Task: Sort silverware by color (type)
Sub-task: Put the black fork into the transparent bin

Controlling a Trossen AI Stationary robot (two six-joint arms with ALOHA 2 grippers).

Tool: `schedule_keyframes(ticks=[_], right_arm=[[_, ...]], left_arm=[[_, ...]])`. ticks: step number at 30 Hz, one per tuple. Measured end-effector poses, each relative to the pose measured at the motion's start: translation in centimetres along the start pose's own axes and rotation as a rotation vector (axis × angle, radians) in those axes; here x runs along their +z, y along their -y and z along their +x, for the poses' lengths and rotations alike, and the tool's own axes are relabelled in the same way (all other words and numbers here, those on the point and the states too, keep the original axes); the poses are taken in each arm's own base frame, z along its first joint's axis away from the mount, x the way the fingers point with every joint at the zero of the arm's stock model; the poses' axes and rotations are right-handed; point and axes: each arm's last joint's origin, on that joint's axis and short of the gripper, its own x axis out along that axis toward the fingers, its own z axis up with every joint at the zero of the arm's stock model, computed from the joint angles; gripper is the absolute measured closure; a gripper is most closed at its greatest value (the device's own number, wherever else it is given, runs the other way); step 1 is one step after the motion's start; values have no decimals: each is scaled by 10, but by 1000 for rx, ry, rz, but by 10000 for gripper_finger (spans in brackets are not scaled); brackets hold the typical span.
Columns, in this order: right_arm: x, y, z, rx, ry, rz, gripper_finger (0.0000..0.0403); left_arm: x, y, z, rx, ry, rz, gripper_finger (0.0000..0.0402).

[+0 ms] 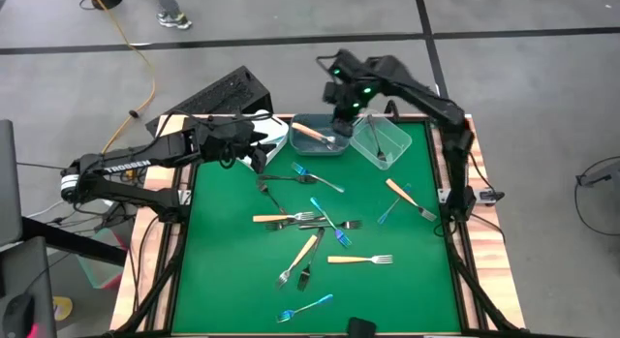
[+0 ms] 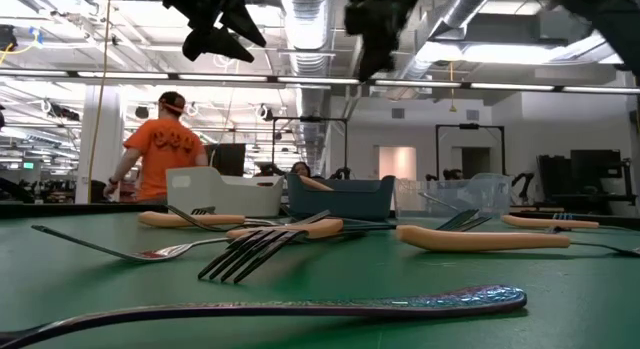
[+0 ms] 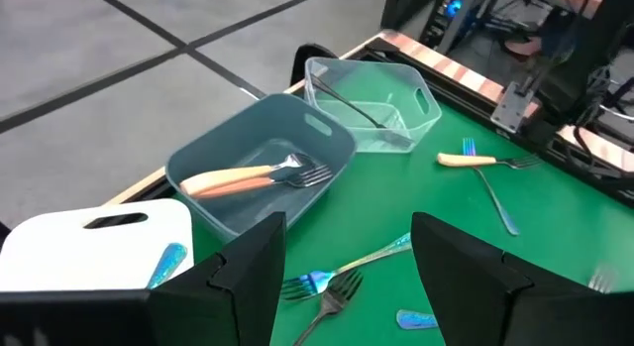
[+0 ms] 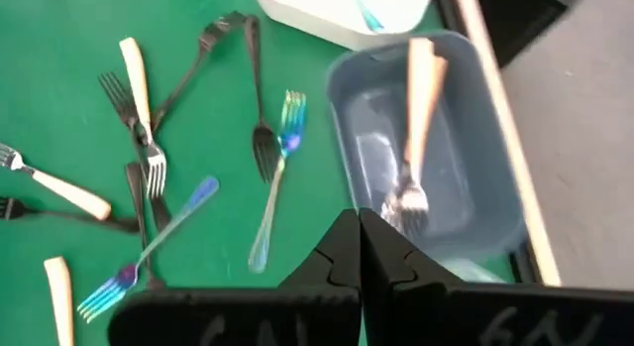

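Note:
Several forks with blue, yellow-orange or black handles lie scattered on the green mat (image 1: 417,231). One yellow-orange-handled fork (image 4: 416,108) lies inside the grey-blue bin (image 3: 223,153), its handle resting on the left rim. My right gripper (image 4: 359,242) hangs shut and empty above that bin's near end (image 1: 341,123). My left gripper (image 3: 342,277) hovers open beside the white bin (image 1: 276,133), above the mat, with nothing between its fingers. A blue handle (image 3: 166,265) shows in the white bin. A dark utensil (image 3: 362,110) lies in the clear bin (image 1: 383,144).
The three bins stand side by side along the mat's far edge. Loose forks cluster mid-mat (image 1: 310,222), with more toward the right (image 1: 407,198) and near edge (image 1: 305,307). A wooden border (image 1: 484,241) frames the mat. A person in orange (image 2: 165,149) stands in the room behind.

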Motion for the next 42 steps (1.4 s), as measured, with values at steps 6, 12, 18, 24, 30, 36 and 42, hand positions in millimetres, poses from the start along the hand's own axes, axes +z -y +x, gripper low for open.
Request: schedule_keyframes(ticks=[6, 12, 18, 24, 30, 36, 42], right_arm=[[-27, -17, -62, -77, -16, 28, 394], [-53, -37, -117, -186, 61, 119, 394], [-75, -58, -159, -181, 181, 173, 391], [-91, -78, -182, -146, 256, 170, 382], [-94, -90, -188, -116, 273, 134, 384], [-92, -96, -185, -97, 266, 110, 385], [-92, -99, -184, -86, 263, 90, 385]], left_arm=[[-4, 1, 0, -77, -57, 85, 200], [-20, 0, 7, -79, -192, 208, 200], [-41, 3, 28, -75, -284, 287, 200], [-59, 8, 62, -70, -391, 367, 200], [-81, 12, 104, -78, -468, 505, 200], [-101, 9, 137, -47, -528, 507, 200], [-115, 6, 156, -32, -556, 537, 200]])
